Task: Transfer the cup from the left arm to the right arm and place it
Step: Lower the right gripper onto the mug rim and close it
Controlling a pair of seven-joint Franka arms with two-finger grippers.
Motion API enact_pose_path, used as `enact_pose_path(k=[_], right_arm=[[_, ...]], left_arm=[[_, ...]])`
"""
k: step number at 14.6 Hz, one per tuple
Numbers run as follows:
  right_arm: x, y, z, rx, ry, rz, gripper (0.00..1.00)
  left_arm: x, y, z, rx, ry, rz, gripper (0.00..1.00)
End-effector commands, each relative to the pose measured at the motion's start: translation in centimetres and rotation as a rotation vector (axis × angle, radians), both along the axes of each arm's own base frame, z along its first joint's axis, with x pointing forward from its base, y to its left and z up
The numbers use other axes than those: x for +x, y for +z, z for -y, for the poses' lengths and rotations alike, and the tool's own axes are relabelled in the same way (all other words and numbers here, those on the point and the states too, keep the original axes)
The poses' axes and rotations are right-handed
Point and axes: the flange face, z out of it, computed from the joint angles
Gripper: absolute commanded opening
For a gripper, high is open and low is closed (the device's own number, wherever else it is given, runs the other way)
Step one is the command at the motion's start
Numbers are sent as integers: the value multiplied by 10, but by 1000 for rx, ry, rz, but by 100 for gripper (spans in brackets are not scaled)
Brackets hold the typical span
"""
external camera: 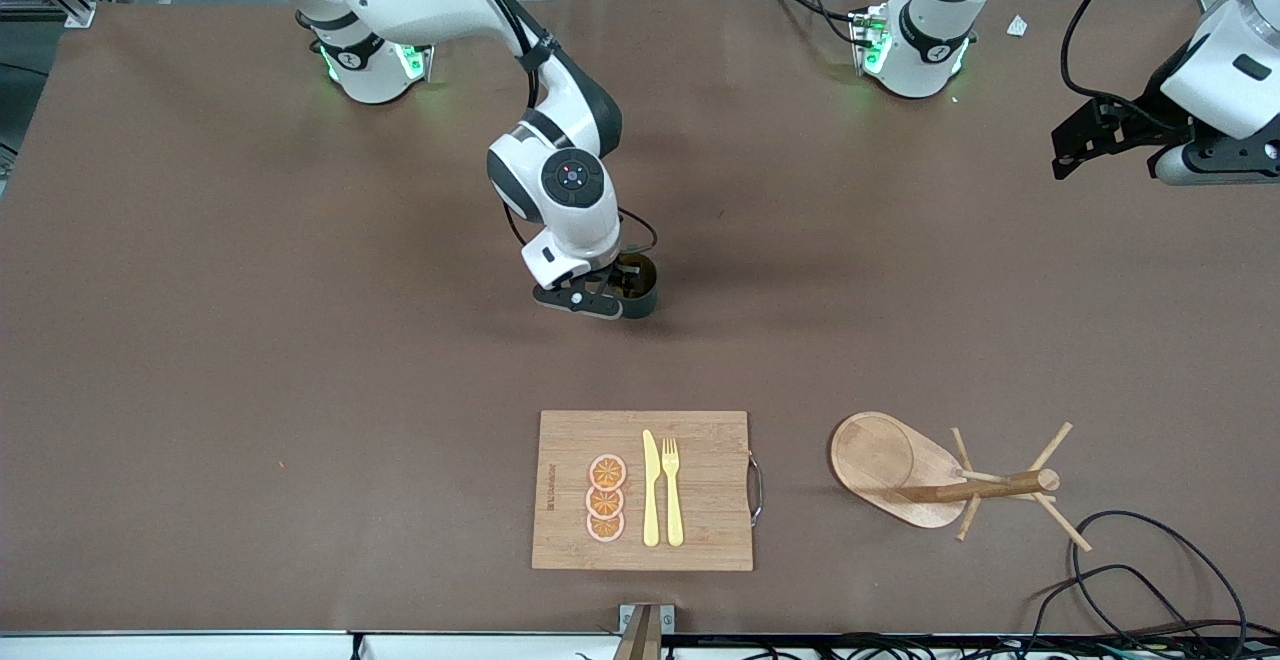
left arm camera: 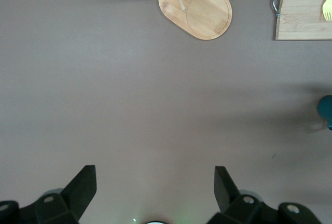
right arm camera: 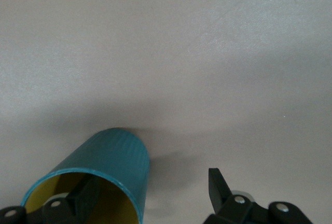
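At mid-table, cup (external camera: 640, 292) upright, right jaws straddling its wall.

The surface (external camera: 250, 340) is smooth and brown, faintly shiny. The cutting board (external camera: 700, 530) and peg rack (external camera: 885, 460) are pale, smooth wood, the board's handle (external camera: 757, 488) metal. The cup (right arm camera: 111, 164) is finely ribbed teal, matt outside.

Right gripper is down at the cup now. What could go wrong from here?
1. The right gripper has one finger inside the cup and one outside, jaws open. If it lifts carelessly, the inner finger may drag or tip the cup on the table.
2. If it shuts, it pinches only the thin wall, so the cup might swing.
3. The left gripper waits open over the left arm's end of the table, too far off to help.
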Motion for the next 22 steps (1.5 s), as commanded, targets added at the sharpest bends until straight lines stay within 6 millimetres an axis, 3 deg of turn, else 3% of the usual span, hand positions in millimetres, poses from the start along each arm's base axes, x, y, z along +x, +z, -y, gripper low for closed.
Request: enact_pose_path(k=[1, 3, 5, 8, 12, 17, 20, 22], right_arm=[[-5, 1, -9, -15, 5, 16, 78], [-10, 0, -12, -16, 12, 14, 77], [-26, 0, -29, -16, 41, 15, 69], [-32, -3, -32, -20, 51, 12, 62], [-37, -17, -26, -17, 52, 13, 30], [-37, -21, -22, -23, 47, 8, 4], [-36, -19, -21, -22, 45, 8, 0], [-34, 3, -19, -18, 33, 12, 0]], left_arm=[[-6, 3, 0, 12, -20, 16, 100], [-5, 4, -1, 11, -20, 19, 100], [-5, 4, -1, 11, -20, 21, 100], [-6, 7, -3, 11, -15, 25, 100], [-5, 8, -3, 9, -15, 30, 100], [-5, 7, -3, 7, -14, 29, 100], [-5, 7, -2, -5, -13, 28, 100], [-3, 6, -3, -6, -12, 31, 100]])
